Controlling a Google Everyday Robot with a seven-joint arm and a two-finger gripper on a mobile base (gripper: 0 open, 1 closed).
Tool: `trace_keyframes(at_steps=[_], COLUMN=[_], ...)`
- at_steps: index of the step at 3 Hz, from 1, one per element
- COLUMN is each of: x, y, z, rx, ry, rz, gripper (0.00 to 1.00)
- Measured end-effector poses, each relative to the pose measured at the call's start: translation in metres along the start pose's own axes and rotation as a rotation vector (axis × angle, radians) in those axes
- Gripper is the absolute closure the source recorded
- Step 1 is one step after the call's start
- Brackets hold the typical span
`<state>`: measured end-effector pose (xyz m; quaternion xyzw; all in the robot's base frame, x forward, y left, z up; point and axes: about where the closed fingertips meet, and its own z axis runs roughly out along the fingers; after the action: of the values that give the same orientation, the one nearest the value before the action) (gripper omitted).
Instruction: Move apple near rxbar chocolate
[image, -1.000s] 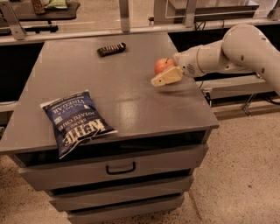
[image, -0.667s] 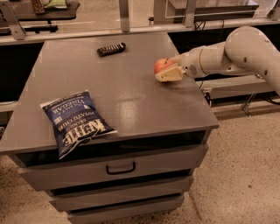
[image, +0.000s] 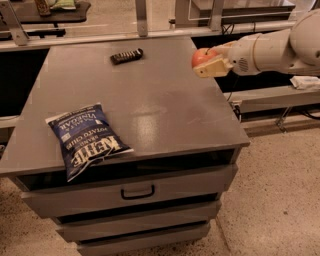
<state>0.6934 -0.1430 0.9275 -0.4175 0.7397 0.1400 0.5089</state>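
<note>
The red-orange apple (image: 201, 56) is held between the pale fingers (image: 212, 68) of my gripper (image: 204, 61), a little above the right edge of the grey table (image: 165, 110). The gripper is shut on the apple; the arm comes in from the right. The rxbar chocolate (image: 126, 55), a small dark bar, lies flat near the table's far edge, left of the apple and well apart from it.
A large blue Kettle chip bag (image: 86, 137) lies at the table's front left, overhanging the edge. Drawers sit under the tabletop. Metal shelving and frame posts (image: 141, 17) stand behind the table, and a lower shelf (image: 270, 97) is to the right.
The gripper has lifted the apple off the tabletop and carried it up and slightly to the right. The bar and the chip bag have not moved.
</note>
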Motion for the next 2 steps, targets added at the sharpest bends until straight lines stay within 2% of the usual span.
trace_keyframes(at_steps=[1, 2], x=[-0.0034, -0.0034], y=[0.001, 0.0011], z=[0.0002, 0.0003], rx=[-0.001, -0.001], ry=[-0.003, -0.003], rz=[-0.004, -0.004], gripper=[1.0, 1.0])
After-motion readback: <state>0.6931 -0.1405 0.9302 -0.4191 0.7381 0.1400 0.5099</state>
